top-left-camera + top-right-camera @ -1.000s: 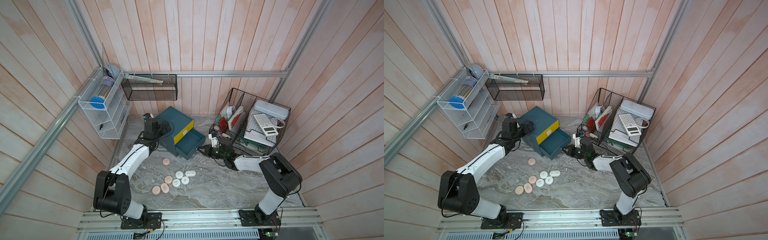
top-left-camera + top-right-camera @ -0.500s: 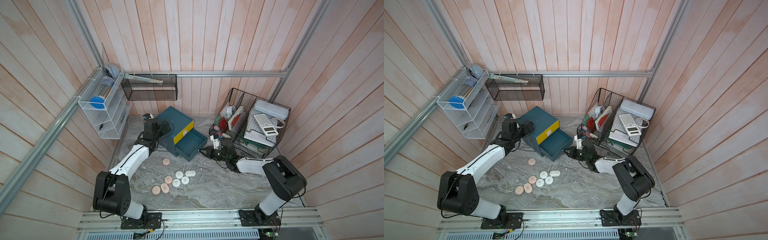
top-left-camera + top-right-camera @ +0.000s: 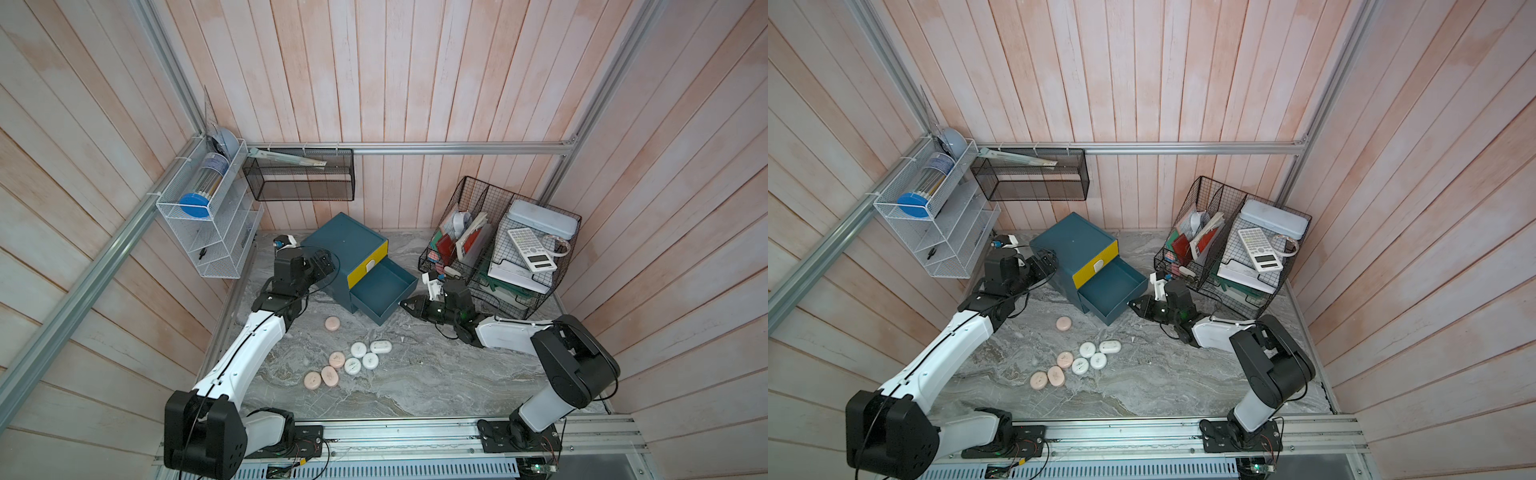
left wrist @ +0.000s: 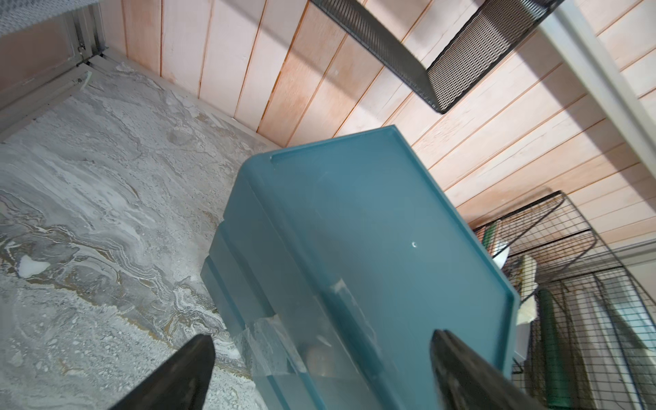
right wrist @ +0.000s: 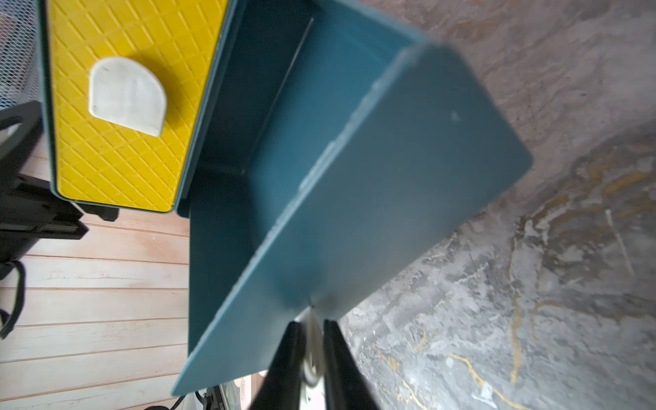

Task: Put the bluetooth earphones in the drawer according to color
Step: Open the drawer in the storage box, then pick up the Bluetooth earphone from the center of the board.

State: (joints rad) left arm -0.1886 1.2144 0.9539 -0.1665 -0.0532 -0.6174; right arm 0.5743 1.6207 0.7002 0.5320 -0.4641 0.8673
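Centre frame in a top view, we see the teal drawer cabinet with the drawer under its yellow front pulled out. Our right gripper stands narrow around that drawer's white tab handle; whether it pinches, we cannot tell. Our left gripper gapes wide just beside the cabinet. Pink and white bluetooth earphones lie below centre on the marble table.

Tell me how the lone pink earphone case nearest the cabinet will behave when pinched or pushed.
The lone pink case looks smooth and rounded, so it may slip from a pinch. It lies flat and low, so a push should probably slide it on the marble table, not roll it.
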